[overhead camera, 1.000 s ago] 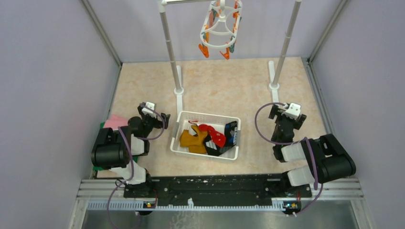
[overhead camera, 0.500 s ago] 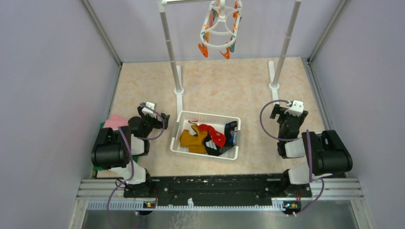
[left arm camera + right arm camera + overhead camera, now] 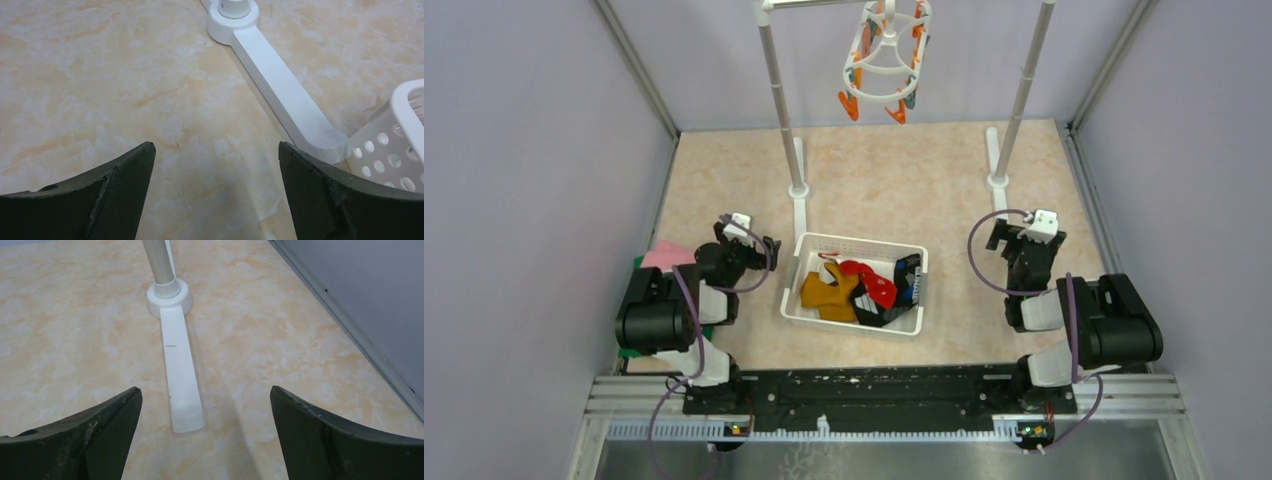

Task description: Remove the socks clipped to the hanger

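Note:
The white oval hanger (image 3: 886, 58) with orange and teal clips hangs from the rack's top bar at the back; no socks show on it. Several socks, mustard-orange (image 3: 827, 292), red (image 3: 873, 284) and black with white marks (image 3: 906, 278), lie in the white mesh basket (image 3: 799, 267) at the table's middle. My left gripper (image 3: 746, 240) is open and empty, low over the table left of the basket; its fingers (image 3: 125, 175) frame bare table. My right gripper (image 3: 1025, 238) is open and empty, right of the basket; its fingers (image 3: 117, 415) frame the rack's right foot.
The white pole rack has a left pole (image 3: 781, 100) with foot (image 3: 280, 85) and a right pole (image 3: 1024, 95) with foot (image 3: 180, 370). A pink and green folded cloth (image 3: 662, 256) lies by the left arm. Grey walls (image 3: 360, 300) enclose the table.
The right arm has shifted slightly toward the back of the table between one second ago and half a second ago, then stayed still. The left arm has barely moved.

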Available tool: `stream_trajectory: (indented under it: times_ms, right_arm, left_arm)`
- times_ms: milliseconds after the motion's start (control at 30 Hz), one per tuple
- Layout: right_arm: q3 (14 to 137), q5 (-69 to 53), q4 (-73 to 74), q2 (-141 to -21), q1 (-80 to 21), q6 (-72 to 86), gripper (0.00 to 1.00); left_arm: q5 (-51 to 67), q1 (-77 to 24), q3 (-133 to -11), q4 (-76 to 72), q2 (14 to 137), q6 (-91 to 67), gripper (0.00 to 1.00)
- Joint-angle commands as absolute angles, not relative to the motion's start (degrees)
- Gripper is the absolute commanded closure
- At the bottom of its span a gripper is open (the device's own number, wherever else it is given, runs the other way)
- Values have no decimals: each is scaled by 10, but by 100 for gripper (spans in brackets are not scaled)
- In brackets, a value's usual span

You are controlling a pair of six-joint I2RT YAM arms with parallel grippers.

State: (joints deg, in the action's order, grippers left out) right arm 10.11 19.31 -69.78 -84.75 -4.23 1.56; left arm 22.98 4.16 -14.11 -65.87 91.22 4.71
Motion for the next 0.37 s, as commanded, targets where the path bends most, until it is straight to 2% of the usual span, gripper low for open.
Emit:
stream_trajectory:
  times_ms: [0, 333]
  right_arm:
    - [101, 183, -712, -836, -40, 22, 1]
    - [101, 183, -712, -836, -39, 22, 1]
  left_arm:
    - [222, 35, -155, -676, 900, 59, 1]
    - [206, 28, -155, -674, 897, 61, 1]
